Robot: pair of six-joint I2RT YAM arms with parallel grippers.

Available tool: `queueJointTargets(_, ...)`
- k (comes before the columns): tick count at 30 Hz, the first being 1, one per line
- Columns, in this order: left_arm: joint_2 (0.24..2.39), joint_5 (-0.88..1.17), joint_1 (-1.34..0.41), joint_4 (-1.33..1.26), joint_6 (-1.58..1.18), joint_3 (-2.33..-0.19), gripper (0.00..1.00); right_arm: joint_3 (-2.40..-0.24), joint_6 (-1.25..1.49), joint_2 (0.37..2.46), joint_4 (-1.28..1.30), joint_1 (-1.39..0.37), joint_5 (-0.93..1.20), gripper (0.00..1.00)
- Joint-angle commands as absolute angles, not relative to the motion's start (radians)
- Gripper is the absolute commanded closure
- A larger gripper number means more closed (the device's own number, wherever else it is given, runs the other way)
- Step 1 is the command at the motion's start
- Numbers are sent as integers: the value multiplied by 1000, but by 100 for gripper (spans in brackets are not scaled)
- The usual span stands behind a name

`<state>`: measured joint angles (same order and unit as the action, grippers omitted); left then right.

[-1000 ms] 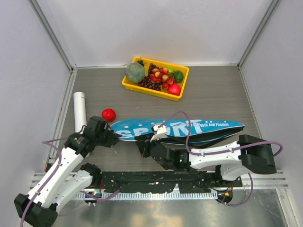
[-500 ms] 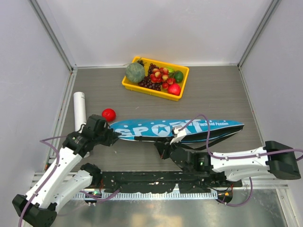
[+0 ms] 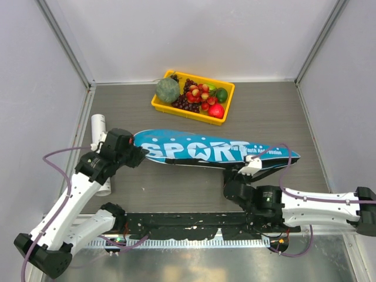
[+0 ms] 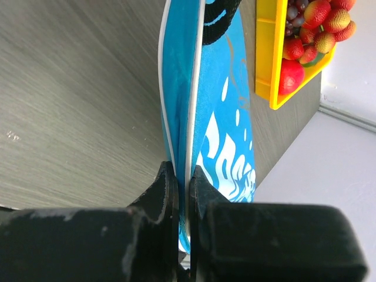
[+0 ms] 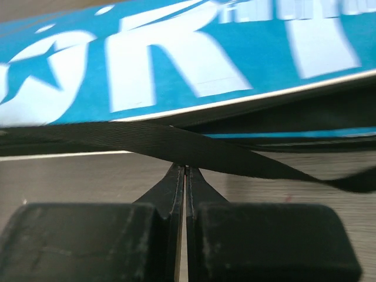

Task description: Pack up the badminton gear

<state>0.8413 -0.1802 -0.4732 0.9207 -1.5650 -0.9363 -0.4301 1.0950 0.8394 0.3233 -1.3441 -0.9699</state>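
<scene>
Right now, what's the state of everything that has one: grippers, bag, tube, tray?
left gripper: shut on the end edge of the SPORT bag.
right gripper: shut, tips at the black strap; whether it pinches anything is unclear.
SPORT bag: left end held up off the table, near side gaping toward its right end.
white tube: lying flat, partly hidden by the left arm; capped or open, cannot tell.
yellow tray: upright, full of fruit.
</scene>
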Motion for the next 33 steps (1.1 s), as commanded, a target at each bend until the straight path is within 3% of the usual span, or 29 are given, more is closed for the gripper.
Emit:
queueJointTargets(1,884,-262,-469,827,-1453,-1022,100,-448,1250,738,570,-1249,-1120,95)
queueJointTargets(8,940,-331,-422,860,-1321,-1147,100,-437,1149,638,568,-1026,-1088,95)
queueJointTargets(18,968,-265,-296,871,-1209,-1181,100,-552,950,523,568,-701,-1098,95)
queueJointTargets(28,999,-149,-153,852,-1111,-1204,100,-679,643,486,456,-500,-1100,95)
queueJointTargets(30,1002,-80,-155,825,-1101,-1200,100,-660,455,473,287,-502,-995,95)
queueJointTargets(31,1000,-40,-155,804,-1095,-1192,100,-661,409,480,252,-502,-839,95)
queueJointTargets(33,991,33,-156,763,-1091,-1169,100,-731,377,552,296,-502,-633,95)
